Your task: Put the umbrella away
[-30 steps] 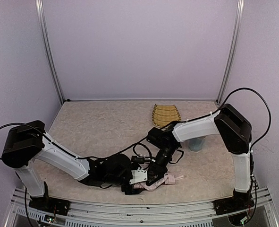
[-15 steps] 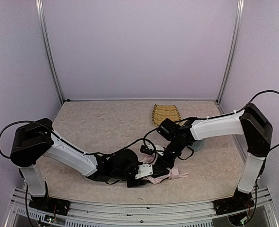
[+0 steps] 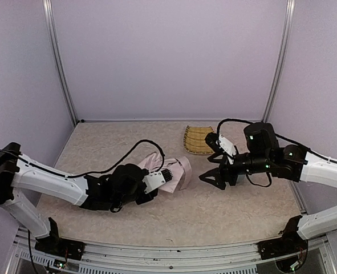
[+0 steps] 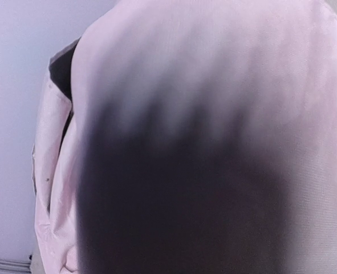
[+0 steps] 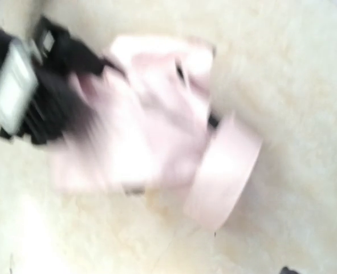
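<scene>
The umbrella (image 3: 177,171) is a bunched pale-pink bundle in the air above the table's middle, at the tip of my left gripper (image 3: 158,181), which is shut on it. Its fabric (image 4: 214,85) fills the left wrist view and hides the jaws. In the blurred right wrist view the umbrella (image 5: 157,131) lies with a loose pink flap (image 5: 222,171) toward the lower right, and the left gripper (image 5: 37,97) shows as a black and white shape on its left. My right gripper (image 3: 212,178) hangs open and empty just right of the umbrella, apart from it.
The woven yellow tray (image 3: 197,140) lies at the back, just behind the right gripper. Purple walls close the back and both sides. Black cables trail over the left arm (image 3: 71,185) and the right arm (image 3: 282,160).
The left gripper carried the umbrella from the near edge up to the table's middle. The right gripper let go, pulled back to the right and rose; its arm swung low.
</scene>
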`<state>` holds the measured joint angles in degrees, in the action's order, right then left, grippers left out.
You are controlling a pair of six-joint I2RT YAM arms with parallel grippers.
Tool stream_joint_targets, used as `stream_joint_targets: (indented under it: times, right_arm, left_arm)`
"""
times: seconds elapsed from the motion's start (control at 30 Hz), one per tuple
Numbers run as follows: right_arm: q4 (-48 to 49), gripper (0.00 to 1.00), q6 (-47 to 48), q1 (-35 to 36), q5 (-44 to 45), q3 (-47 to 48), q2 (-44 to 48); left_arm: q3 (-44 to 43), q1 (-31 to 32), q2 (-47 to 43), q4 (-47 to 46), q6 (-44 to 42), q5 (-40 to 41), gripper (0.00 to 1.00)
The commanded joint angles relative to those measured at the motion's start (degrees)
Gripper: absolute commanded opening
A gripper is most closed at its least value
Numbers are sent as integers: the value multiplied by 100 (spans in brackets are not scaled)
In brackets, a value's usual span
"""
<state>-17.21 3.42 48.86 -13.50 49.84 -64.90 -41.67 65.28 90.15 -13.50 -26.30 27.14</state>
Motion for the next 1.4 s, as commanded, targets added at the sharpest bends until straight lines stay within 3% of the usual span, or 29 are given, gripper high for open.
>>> stream_joint_targets:
  times: [0.0,0.13,0.23,0.4,0.77,0.87,0.97,1.0,1.13,1.23,1.3,1.37]
  right_arm:
    - [921,83,-164,9,-129,-320,655]
    - [1562,83,-183,9,-405,-405,963]
    - [2242,87,-267,17,-868,-506,1016]
    - [2787,89,-552,92,-1475,-382,472]
    - [3916,88,-665,357,-1954,-387,-770]
    - [4112,74,-653,426,-2157,-307,-943]
    - [4118,45,-616,492,-2391,-210,-1089]
    - [4067,41,-600,510,-2416,-175,-1116]
    - [4142,44,-591,558,-2365,-243,-1111]
    - [4143,23,-614,579,-2492,-244,-1084]
    - [3873,2,-585,590,-2588,-185,-1021]
    - [3510,0,-523,608,-2643,-118,-856]
  left_arm:
    - [-175,1,-1478,-294,-449,187,0]
    - [-186,52,-2509,-153,-446,-472,0]
    - [-150,225,-2875,-167,-693,-311,0]
    - [-250,494,-2919,-204,-1089,278,0]
    - [-394,675,-2905,-263,-1065,165,0]
    - [-394,674,-2844,-258,-1056,151,0]
    - [-424,671,-2803,-256,-1044,154,0]
    - [-433,671,-2794,-252,-1041,159,0]
    - [-455,644,-2762,-259,-1026,128,0]
    - [-466,618,-2749,-212,-992,137,0]
    - [-452,542,-2754,-84,-904,175,0]
    - [-374,317,-2777,112,-714,84,0]
